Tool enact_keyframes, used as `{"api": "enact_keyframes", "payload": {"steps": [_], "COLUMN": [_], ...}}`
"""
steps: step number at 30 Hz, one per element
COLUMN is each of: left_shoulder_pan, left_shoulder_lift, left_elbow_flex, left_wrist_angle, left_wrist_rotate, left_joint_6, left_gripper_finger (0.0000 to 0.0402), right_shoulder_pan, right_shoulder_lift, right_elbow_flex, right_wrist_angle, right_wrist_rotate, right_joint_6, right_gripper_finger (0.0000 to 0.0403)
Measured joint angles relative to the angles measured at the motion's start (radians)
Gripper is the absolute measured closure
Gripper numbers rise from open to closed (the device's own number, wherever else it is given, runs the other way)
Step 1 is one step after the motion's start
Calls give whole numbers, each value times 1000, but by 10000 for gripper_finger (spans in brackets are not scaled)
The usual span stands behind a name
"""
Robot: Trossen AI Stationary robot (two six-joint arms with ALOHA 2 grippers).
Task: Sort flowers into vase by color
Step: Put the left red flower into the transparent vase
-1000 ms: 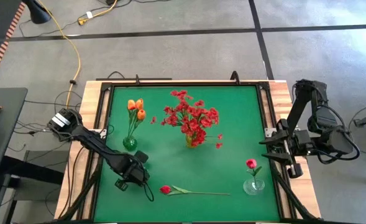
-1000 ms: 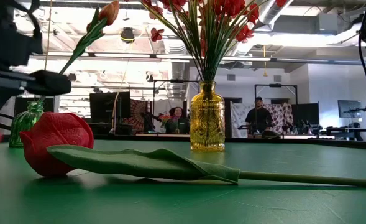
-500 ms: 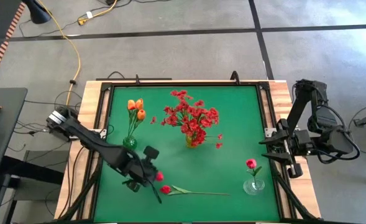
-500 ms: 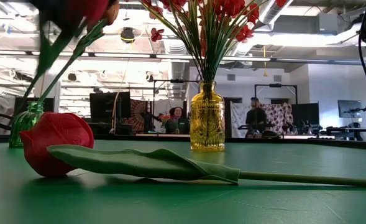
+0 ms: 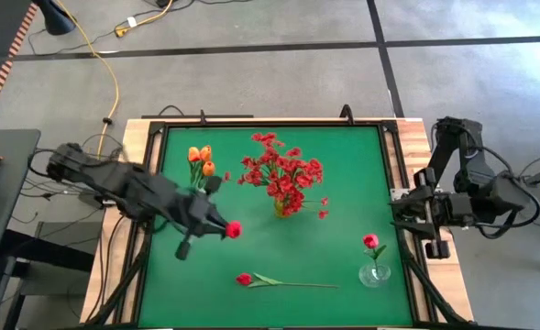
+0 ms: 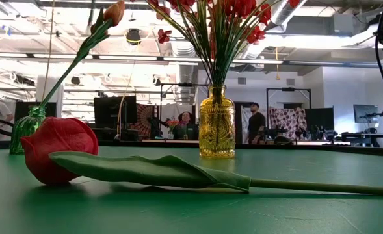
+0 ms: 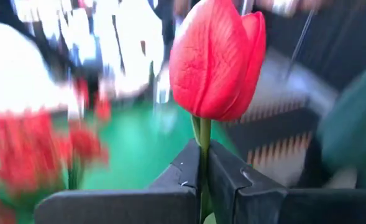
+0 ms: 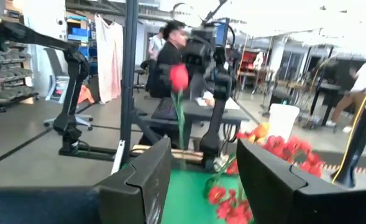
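My left gripper (image 5: 220, 226) is raised over the table's left half, shut on a red-pink bud flower (image 5: 234, 229) that fills the left wrist view (image 7: 217, 59). A second red-pink bud (image 5: 244, 279) lies on its side near the near edge (image 6: 58, 149). Orange tulips (image 5: 201, 159) stand in a green vase (image 6: 25, 130). The small red blossoms (image 5: 283, 174) stand in a yellow vase (image 6: 217, 123). Another bud (image 5: 370, 241) stands in a clear vase (image 5: 374, 273). My right gripper (image 8: 201, 180) waits, open, at the table's right edge (image 5: 430, 220). My left gripper pinches the green stem (image 7: 202, 140) just below the bud, between its two fingers (image 7: 183, 174). The fingers come level from the table's left and lie across the stem. The flower is lifted clear and stands upright, with its stem hanging below (image 8: 183, 130).
The yellow vase's blossoms spread wide over the table's far middle. The lying flower's stem (image 5: 306, 285) runs toward the clear vase. Bare green mat (image 5: 343, 147) lies in the far right corner. People stand in the room behind.
My left gripper, holding the bud flower throughout, has risen from low near the lying flower and swung toward the far edge and the green vase. The held flower came up clear with it. The lying flower has stayed put, and my right arm has barely moved.
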Motion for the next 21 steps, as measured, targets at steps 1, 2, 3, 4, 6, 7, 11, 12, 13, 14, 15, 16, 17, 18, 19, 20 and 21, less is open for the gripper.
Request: {"api": "enact_keyframes", "payload": {"steps": [1, 2, 3, 4, 6, 7, 11, 12, 13, 14, 15, 16, 17, 18, 19, 20, 21], "left_shoulder_pan": [4, 6, 11, 14, 23, 30, 73, 86, 100, 115, 131, 147, 164, 180, 196, 210, 223], "left_shoulder_lift": [-15, -28, -38, -45, -50, -50, -30, -23, -13, -4, 7, 20, 35, 51, 67, 83, 97], "left_elbow_flex": [0, 0, 0, 0, 0, 0, 0, 0, 0, 0, 0, 0, 0, 0, 0, -1, -1], "left_wrist_angle": [68, 137, 204, 267, 381, 431, 581, 611, 639, 667, 690, 719, 749, 776, 805, 827, 850], "left_wrist_rotate": [6, 7, 7, 7, 4, 2, -33, -52, -69, -79, -88, -88, -86, -80, -68, -55, -38], "left_joint_6": [0, 0, 6, 16, 43, 54, 82, 79, 69, 52, 33, 4, -33, -75, -110, -139, -162], "left_gripper_finger": [401, 401, 401, 401, 401, 401, 401, 401, 401, 401, 401, 401, 401, 401, 401, 401, 401], "right_shoulder_pan": [0, -1, -4, -12, -41, -59, -144, -166, -188, -209, -231, -252, -272, -290, -307, -321, -333], "right_shoulder_lift": [0, 1, 2, 3, 7, 8, 9, 8, 8, 8, 7, 8, 10, 15, 18, 25, 33], "right_elbow_flex": [0, 0, 0, 0, 0, 0, 0, 1, 1, 2, 2, 7, 13, 23, 36, 54, 72], "right_wrist_angle": [27, 52, 78, 100, 142, 166, 290, 326, 355, 371, 376, 374, 373, 368, 359, 344, 325], "right_wrist_rotate": [0, 1, 1, 1, 1, 1, 0, 0, -1, -4, -8, -14, -28, -38, -49, -60, -66], "right_joint_6": [-39, -77, -116, -150, -204, -224, -254, -254, -255, -256, -256, -261, -263, -264, -264, -263, -263], "right_gripper_finger": [195, 195, 195, 195, 195, 195, 195, 195, 195, 195, 195, 195, 195, 193, 191, 187, 182]}}
